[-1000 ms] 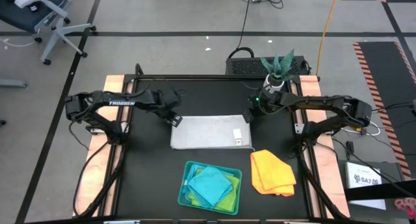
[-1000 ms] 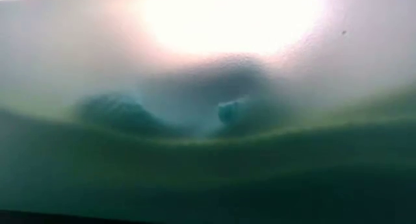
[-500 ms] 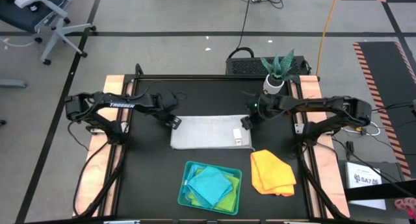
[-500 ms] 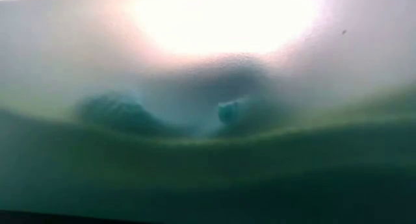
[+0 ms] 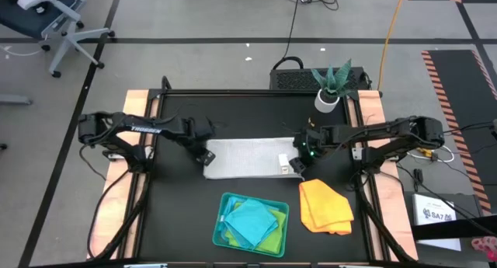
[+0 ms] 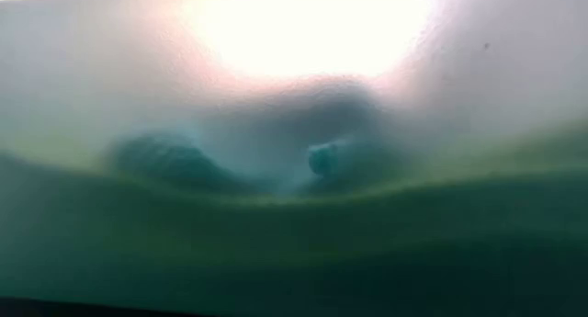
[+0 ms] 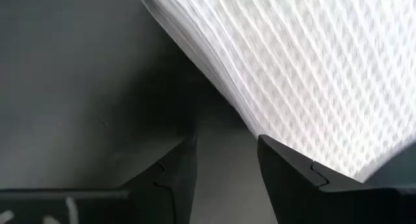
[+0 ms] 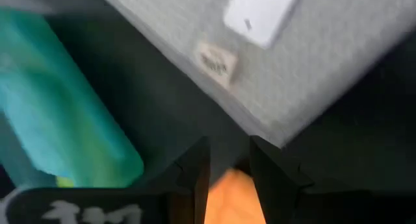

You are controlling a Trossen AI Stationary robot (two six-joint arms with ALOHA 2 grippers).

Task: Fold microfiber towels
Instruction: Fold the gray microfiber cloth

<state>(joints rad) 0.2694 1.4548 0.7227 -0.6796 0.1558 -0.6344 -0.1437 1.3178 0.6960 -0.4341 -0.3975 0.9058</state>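
A: Lying flat on the dark desk (image 5: 178, 206), the pale grey-white towel (image 5: 248, 158) sits folded into a long rectangle midway between both arms, with a white tag (image 8: 261, 15) and a small label (image 8: 214, 62) near one end.

B: And the left claw (image 5: 205, 154)?

A: It sits at the towel's left end, near the front corner. In the left wrist view its fingers (image 7: 294, 185) stand a little apart with only bare desk between them, just beside the cloth's edge; nothing is held.

B: The right claw (image 5: 298, 165)?

A: Positioned at the towel's right front corner. Its fingers (image 8: 192, 175) are narrowly parted beside the corner, empty, with orange showing through the gap.

B: Where are the other cloths?

A: The yellow-orange towel (image 5: 325, 206) lies folded on the desk in front of the right claw. A turquoise towel (image 5: 253, 220) rests atop a lime green towel (image 5: 272, 241) inside the teal tray (image 5: 222, 212) at the front centre. The low view is blocked by the tray's wall and shows nothing usable.
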